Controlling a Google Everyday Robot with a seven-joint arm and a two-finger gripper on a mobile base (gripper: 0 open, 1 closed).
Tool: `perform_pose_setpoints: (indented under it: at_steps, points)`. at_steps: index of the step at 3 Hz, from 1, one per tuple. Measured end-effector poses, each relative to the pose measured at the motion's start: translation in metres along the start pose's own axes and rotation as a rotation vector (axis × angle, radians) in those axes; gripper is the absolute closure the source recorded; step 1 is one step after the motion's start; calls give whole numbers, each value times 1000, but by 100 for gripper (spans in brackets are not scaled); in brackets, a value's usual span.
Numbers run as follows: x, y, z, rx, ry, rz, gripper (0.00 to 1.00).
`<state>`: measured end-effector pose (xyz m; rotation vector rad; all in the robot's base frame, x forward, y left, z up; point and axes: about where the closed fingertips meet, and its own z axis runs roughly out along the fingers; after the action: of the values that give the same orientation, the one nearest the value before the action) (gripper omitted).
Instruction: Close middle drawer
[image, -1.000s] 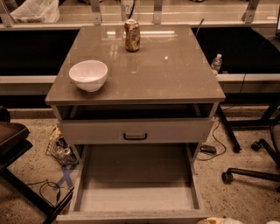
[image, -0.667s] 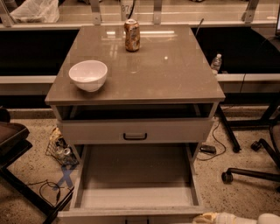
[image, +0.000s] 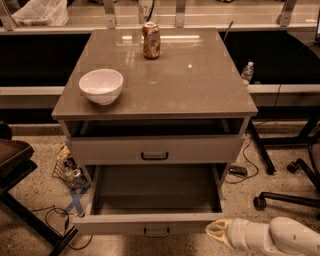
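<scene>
– Claw (image: 218, 233) at lower right. What surrounds it?
– A table (image: 200, 90) with a glossy grey-brown top, standing on a speckled floor (image: 242, 192). Behind it runs a long bench (image: 30, 91) with dark recesses. On the top are a round white bowl (image: 101, 85) near the left edge and a drinks can (image: 151, 40) upright near the rear. Castored chair legs (image: 290, 199) lie at right, and a blue tape cross (image: 76, 201) marks the floor at left.
– And the claw itself?
– A cream-coloured tip on a smooth white arm (image: 285, 237), just beside the right front corner of the middle drawer (image: 155, 197). It is shut; whether it touches the drawer front cannot be told.
– The drawer?
– Pulled far out: a shallow grey-beige tray with a flat front and a small dark rectangular handle (image: 156, 231). The upper drawer (image: 110, 150) has a matte front and sits nearly flush, with a dark gap beneath the tabletop.
</scene>
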<state>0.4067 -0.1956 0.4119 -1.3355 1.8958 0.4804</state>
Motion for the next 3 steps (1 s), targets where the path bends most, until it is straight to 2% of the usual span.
perform_pose_setpoints:
  at_steps: [1,2,3]
  points:
    - [-14,-27,24,5,9,9,100]
    - [-41,-50,45,-4,17,-5,100]
    - [-41,-50,46,-5,16,-5,100]
